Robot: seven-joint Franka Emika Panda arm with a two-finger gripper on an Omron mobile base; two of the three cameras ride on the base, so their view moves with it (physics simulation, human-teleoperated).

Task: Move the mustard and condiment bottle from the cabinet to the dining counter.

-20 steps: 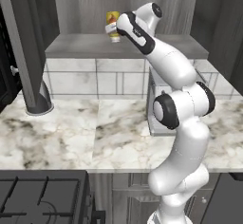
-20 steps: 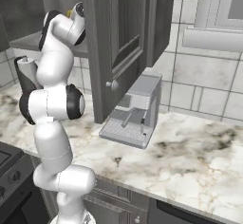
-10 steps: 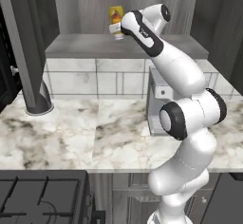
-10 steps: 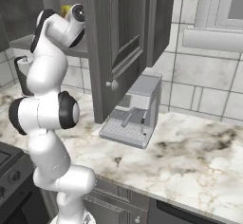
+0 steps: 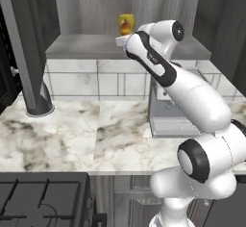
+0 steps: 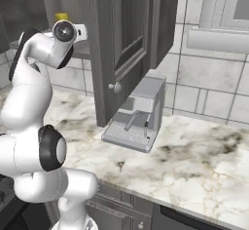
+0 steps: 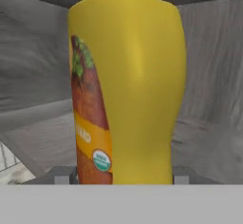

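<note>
Mustard point(image 5: 126, 24) is held upright in the gripper above the grey shelf point(image 5: 86, 46) inside the open cabinet point(image 6: 127, 39), near the back wall, red-orange label facing left-front. Arm reaches up into the cabinet opening, hand at shelf level holding the mustard. In the hand view the mustard point(image 7: 127, 88) is very close and upright, label on its left side, the two fingers point(image 7: 60, 175) showing low on either side of its base, so fingers are apart around it, gripping it. In the right base view only the bottle's yellow top point(image 6: 61, 16) peeks above the wrist. Cabinet door point(image 6: 130, 44) hangs open to the right. Below, the marble worktop point(image 5: 72, 134) carries a grey coffee machine point(image 6: 135, 114) against the tiled backsplash point(image 5: 81, 79). Stove point(image 5: 43, 199) at lower left.
</note>
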